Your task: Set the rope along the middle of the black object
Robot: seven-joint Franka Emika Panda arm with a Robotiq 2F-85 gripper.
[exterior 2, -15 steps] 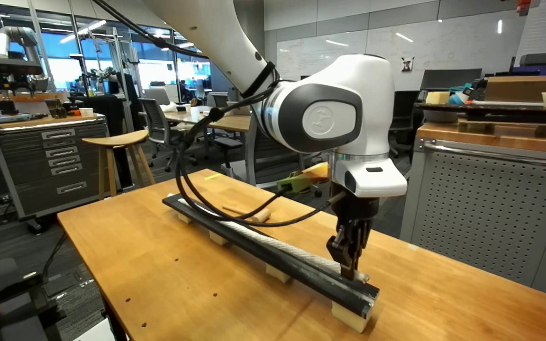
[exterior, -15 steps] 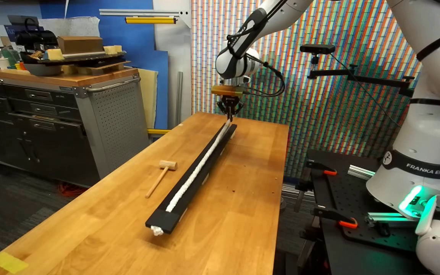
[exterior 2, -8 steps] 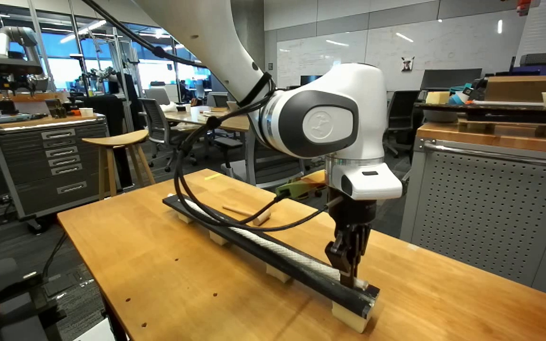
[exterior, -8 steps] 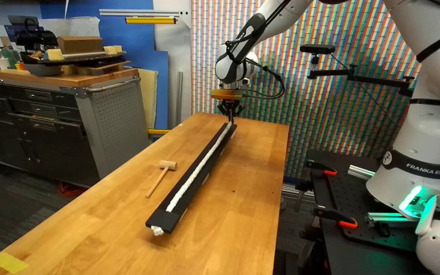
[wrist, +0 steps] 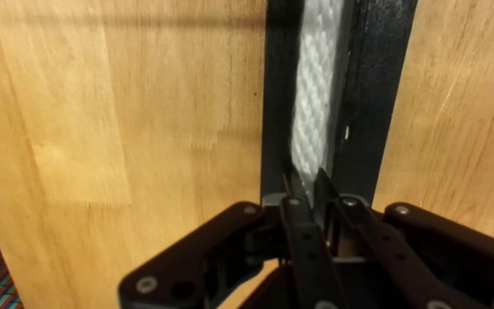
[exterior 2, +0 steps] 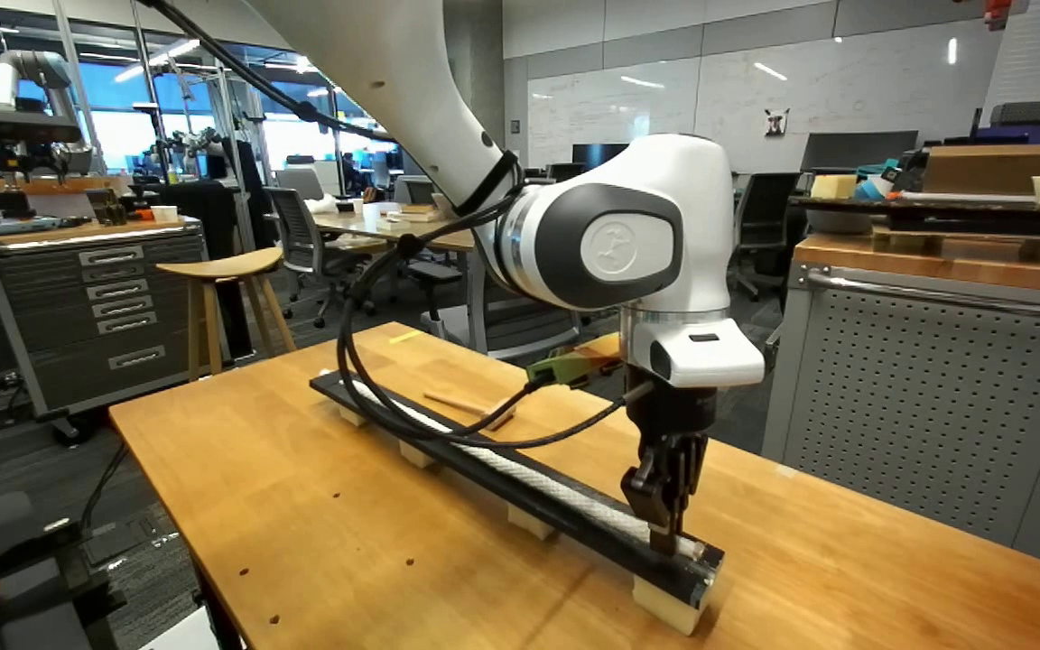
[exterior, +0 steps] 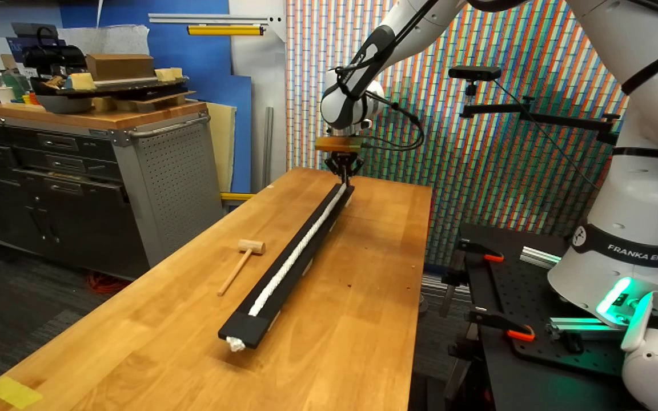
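Note:
The black bar [exterior: 244, 326] lies lengthwise on wooden blocks, and shows in both exterior views [exterior 2: 588, 534]. The white rope [exterior: 297, 251] runs along its middle, and also shows in both exterior views [exterior 2: 565, 489]. In the wrist view the rope [wrist: 314, 90] sits in a groove of the bar [wrist: 371, 81]. A frayed white tuft sticks out under the bar's near end. My gripper [exterior: 345, 181] points down at the bar's far end, closed around the rope near its tip [exterior 2: 667, 539]. In the wrist view the fingertips [wrist: 308, 178] have the rope between them; its tip is hidden there.
A small wooden mallet [exterior: 251, 247] lies beside the bar on the wooden table [exterior: 357, 331]. The arm's black cables [exterior 2: 366, 361] hang in loops over the bar. A grey cabinet [exterior 2: 935, 388] stands beyond the table.
My gripper has moved down with the rope's end. That end was raised off the bar a second ago and is now down at the bar's surface. The mallet and bar have not moved.

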